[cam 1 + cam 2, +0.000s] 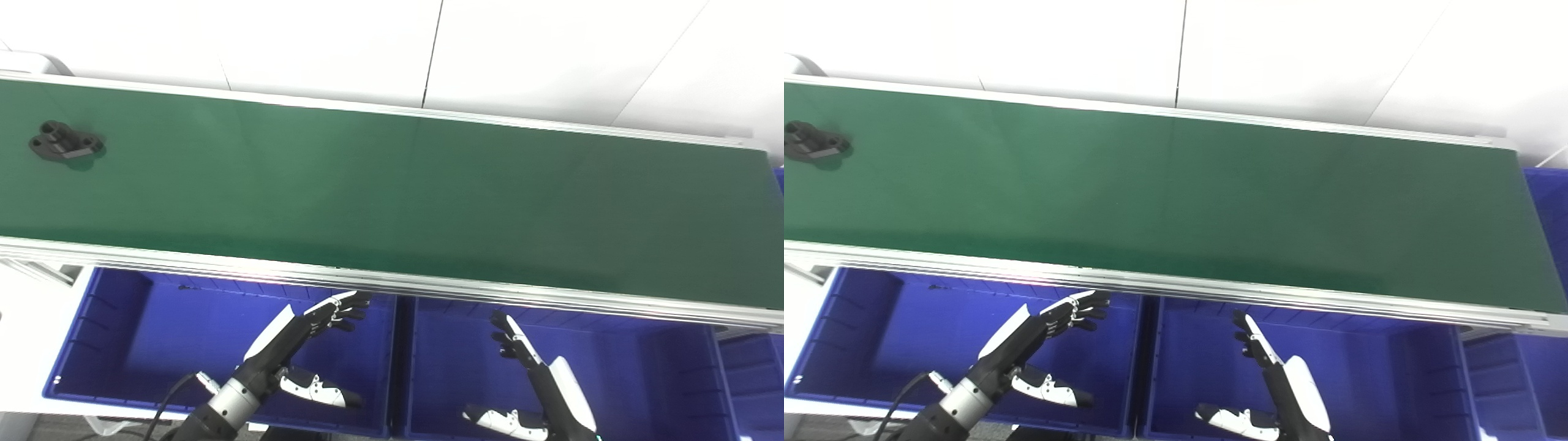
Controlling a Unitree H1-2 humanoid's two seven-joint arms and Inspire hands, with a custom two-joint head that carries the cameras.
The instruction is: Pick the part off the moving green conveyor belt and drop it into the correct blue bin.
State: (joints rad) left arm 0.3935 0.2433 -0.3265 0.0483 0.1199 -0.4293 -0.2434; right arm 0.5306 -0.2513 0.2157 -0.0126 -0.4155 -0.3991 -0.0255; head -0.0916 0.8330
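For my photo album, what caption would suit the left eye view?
Black part rides the green belt while both open hands wait above blue bins.

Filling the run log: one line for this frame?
black part: belt far left | left robot hand: open, over bin | right robot hand: open | grasp: not yet

White panelled wall [551,55] behind scene, dark vertical seam [432,52] between panels. Rounded white housing [30,62] at far left. Black cable [162,401] at lower left.
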